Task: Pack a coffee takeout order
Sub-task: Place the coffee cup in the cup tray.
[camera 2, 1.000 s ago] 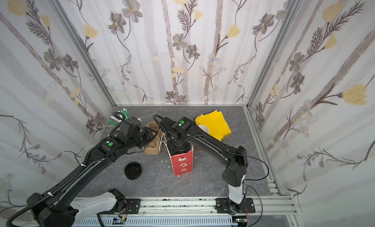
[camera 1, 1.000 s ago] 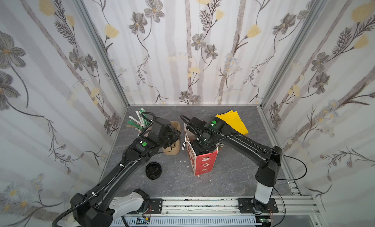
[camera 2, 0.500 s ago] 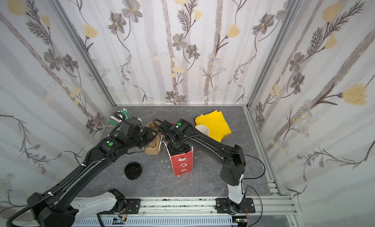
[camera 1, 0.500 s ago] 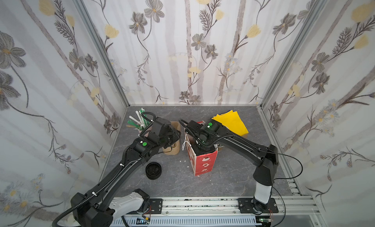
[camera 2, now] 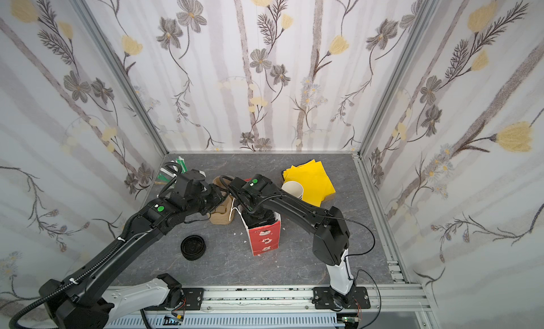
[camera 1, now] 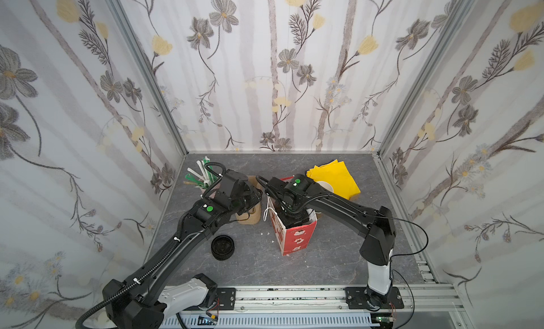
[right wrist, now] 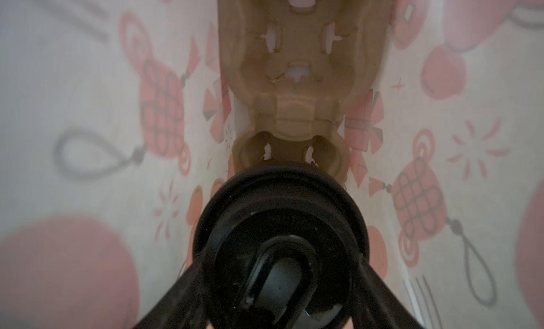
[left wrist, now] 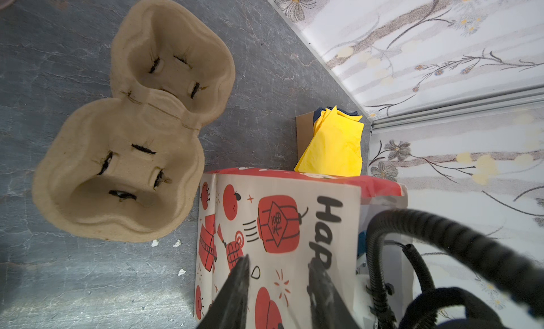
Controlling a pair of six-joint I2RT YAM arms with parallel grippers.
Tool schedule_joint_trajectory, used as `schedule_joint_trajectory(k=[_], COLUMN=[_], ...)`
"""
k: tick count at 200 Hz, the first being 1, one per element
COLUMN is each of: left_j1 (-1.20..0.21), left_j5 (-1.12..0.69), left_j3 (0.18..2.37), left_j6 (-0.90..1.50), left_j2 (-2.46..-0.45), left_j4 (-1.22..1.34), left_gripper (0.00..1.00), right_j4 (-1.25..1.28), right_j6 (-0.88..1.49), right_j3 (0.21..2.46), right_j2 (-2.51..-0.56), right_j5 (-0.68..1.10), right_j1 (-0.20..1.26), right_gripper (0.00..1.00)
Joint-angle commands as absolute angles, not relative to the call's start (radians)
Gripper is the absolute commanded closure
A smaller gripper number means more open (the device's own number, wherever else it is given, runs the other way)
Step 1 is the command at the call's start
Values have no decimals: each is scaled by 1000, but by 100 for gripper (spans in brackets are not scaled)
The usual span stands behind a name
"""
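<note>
The red paper bag stands upright and open in the middle of the table. My right gripper reaches down inside it, shut on the black-lidded cup. Under the cup a tan carrier lies on the bag's bottom. I cannot tell whether the cup sits in its well. My left gripper is open at the bag's printed outer side, holding nothing. Yellow napkins lie at the back right, and green straws stand at the back left.
A stack of tan carriers sits just left of the bag. Black lids lie front left. An unlidded paper cup stands by the napkins. Walls close in three sides.
My right arm has shifted a little to the left and lower into the bag. The left arm has not moved.
</note>
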State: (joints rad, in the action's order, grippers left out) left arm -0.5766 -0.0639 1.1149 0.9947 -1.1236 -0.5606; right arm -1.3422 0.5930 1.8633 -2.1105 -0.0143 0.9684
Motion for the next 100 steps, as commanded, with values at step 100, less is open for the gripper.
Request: schedule_joint_trajectory(k=[100], left_j1=[-575], left_j5=[-62], left_j3=[1118], left_j6=[993], left_j2=[-1121], left_j4=[-534], left_gripper=[65], right_j4=[-1310], right_j6=[592], right_j3=[1881], right_j2=[-2109], right_j5=[-24], right_j1=[969], right_gripper=[43])
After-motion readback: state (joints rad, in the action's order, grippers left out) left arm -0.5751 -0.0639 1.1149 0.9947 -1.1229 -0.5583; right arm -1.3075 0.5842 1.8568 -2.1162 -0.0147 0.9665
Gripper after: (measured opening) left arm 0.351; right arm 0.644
